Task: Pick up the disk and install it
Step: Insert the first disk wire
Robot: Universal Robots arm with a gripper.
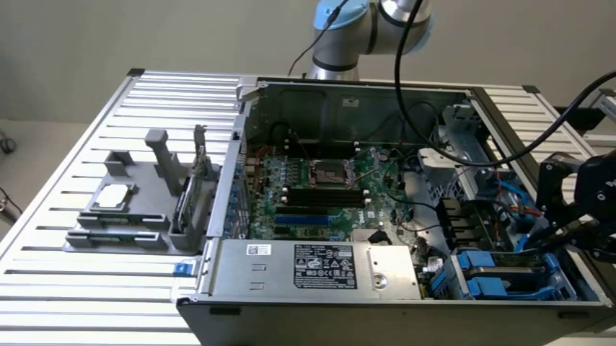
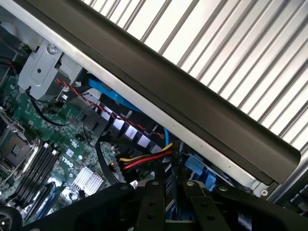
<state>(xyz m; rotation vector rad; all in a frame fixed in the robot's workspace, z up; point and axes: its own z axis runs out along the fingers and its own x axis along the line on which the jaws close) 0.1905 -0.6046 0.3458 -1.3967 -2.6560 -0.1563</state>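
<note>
Red-yellow cables point(image 2: 144, 161) and case wall point(image 2: 192, 107) hem the claw point(image 2: 172, 195).

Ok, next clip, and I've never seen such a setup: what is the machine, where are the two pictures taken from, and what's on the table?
It is one robot arm with a gripper at its end. The exterior view is from a camera off the arm; the wrist view is from a camera on the wrist, looking into the computer case. On the slatted table that case stands open, with its motherboard and a power-supply box. On the exterior view's left a grey holder carries a small square chip. The gripper hangs over the case's corner on the exterior view's right, nearest the disk in its blue carrier; whether it grips anything I cannot tell.
</note>
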